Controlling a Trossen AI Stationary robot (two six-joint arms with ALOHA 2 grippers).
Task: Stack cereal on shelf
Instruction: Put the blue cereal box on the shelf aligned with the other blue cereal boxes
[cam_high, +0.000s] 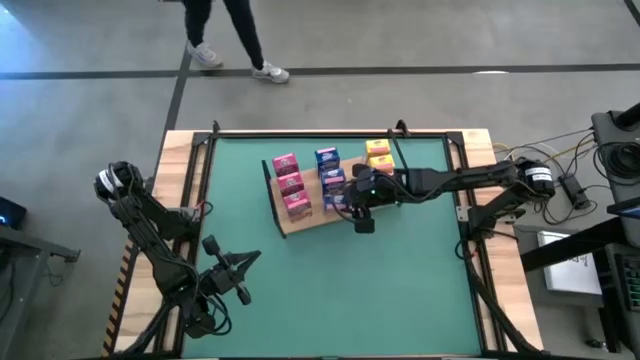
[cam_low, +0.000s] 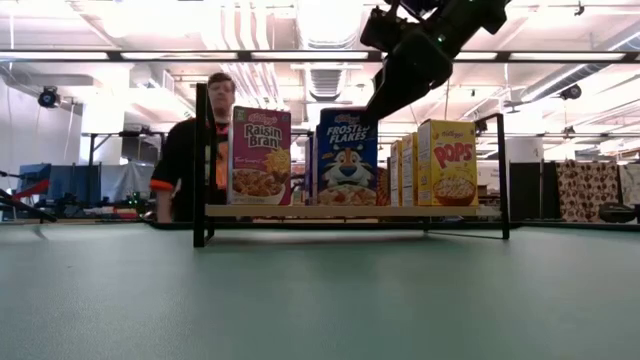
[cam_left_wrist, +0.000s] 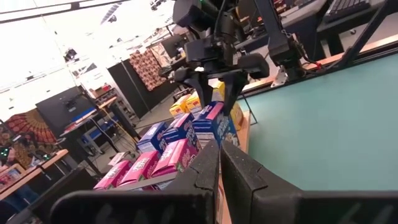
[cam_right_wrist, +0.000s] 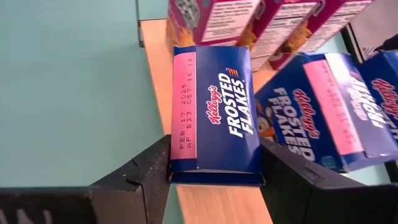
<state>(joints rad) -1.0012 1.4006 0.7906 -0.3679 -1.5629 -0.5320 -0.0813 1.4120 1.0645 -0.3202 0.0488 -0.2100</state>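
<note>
- Cereal boxes are seen in three rows on the shelf (cam_high: 300, 222): three pink boxes (cam_high: 290, 185), three blue boxes (cam_high: 328, 170) and three yellow boxes (cam_high: 379, 155) can be counted, though the nearest ones are partly hidden under the arm.
- The right pincer (cam_right_wrist: 214, 177) is placed over the front blue box (cam_right_wrist: 214, 112), its fingers set against both sides of it, the box standing on the shelf.
- The pink row lies just beyond that pincer, the yellow row beside its arm.
- The left pincer (cam_left_wrist: 219, 163) is kept fully closed and empty, well apart from the shelf, near the desk's front corner.
- The desk (cam_high: 400, 290) is covered in green.
- A person (cam_low: 195, 150) is seen behind the shelf, in an open room.
</note>
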